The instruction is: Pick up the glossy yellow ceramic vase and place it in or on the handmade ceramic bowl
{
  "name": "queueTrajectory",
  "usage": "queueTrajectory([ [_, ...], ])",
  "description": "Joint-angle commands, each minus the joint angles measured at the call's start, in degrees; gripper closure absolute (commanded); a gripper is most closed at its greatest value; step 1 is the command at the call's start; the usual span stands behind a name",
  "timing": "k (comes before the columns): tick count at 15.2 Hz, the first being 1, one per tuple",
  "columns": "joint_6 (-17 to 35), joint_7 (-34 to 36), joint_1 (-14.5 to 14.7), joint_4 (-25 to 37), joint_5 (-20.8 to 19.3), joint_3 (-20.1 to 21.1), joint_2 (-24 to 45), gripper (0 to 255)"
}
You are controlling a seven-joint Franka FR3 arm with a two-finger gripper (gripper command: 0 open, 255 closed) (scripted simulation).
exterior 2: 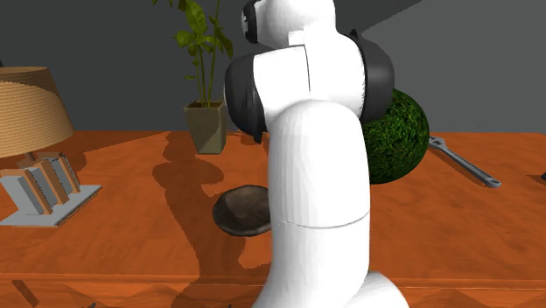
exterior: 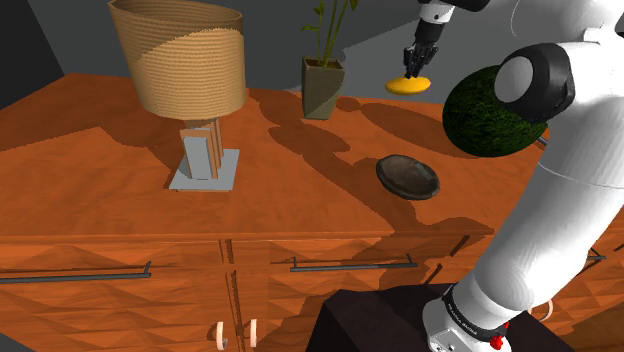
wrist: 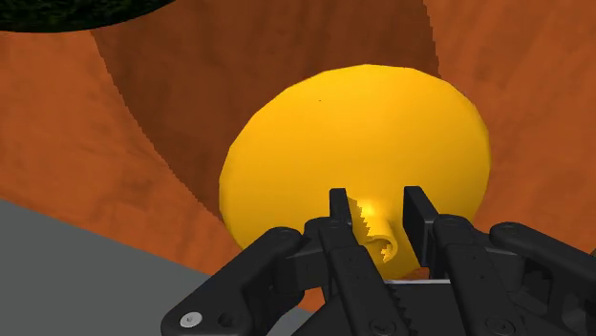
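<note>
The yellow vase [exterior: 408,85] is a flat, round body with a narrow neck. It hangs in the air above the far right of the wooden top in the shoulder view. My black gripper [exterior: 412,68] is shut on that neck from above. In the wrist view the fingers [wrist: 342,218] clasp the neck, with the wide yellow vase [wrist: 353,143] body beyond them. The dark ceramic bowl [exterior: 408,177] lies on the wood nearer the stand, in front of the held vase. It shows again as a dark bowl [exterior 2: 242,211] beside the white arm in the second exterior view.
A big lamp [exterior: 182,60] on a grey base [exterior: 205,172] stands at the shoulder view's left. A potted plant [exterior: 324,82] is at the back, a dark green ball [exterior: 490,112] right of the bowl. A wrench [exterior 2: 464,162] lies past the ball.
</note>
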Motion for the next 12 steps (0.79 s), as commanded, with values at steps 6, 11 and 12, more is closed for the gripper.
queueTrajectory([
  [6,3.8,7.9,5.9,-21.7,-7.9,2.8,-18.8,255],
  [11,3.2,13.5,7.4,-32.1,-11.2,6.5,-29.9,255],
  [12,2.9,14.6,7.6,-33.9,-11.6,7.3,-31.9,255],
])
